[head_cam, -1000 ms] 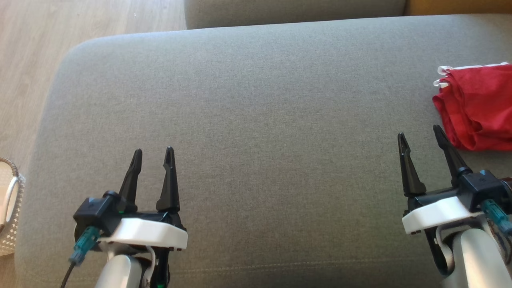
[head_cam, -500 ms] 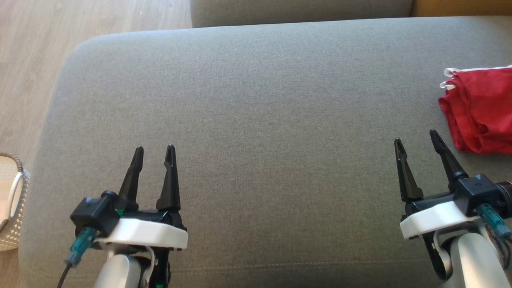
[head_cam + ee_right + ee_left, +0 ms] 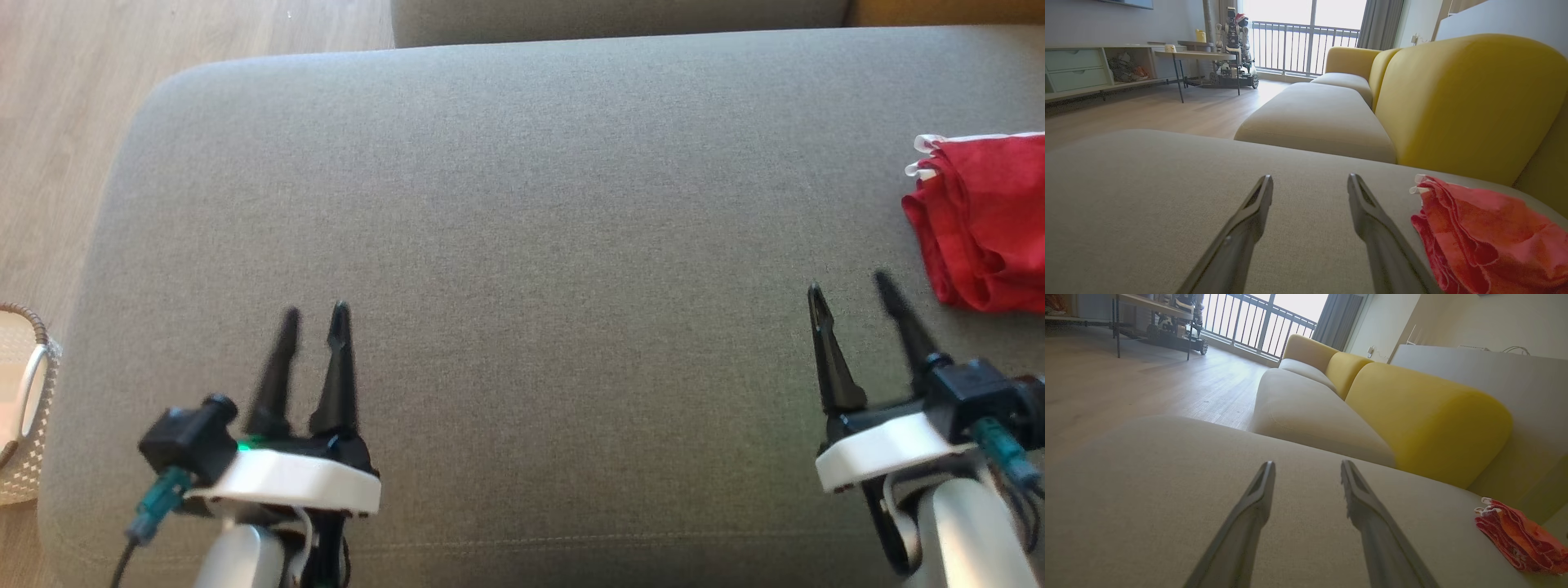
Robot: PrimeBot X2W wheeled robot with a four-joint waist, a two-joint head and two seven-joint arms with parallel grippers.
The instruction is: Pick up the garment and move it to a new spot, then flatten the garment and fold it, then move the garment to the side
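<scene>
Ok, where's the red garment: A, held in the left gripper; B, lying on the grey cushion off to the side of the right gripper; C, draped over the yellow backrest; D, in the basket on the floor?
B: the garment lies folded on the cushion, beside the open right gripper, with bare cushion between them.

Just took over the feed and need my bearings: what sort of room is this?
Most likely a home living room: a long sofa with yellow backrests, a wood floor, and a tall window with a balcony railing. The red garment lies on the sofa's grey seat.
</scene>
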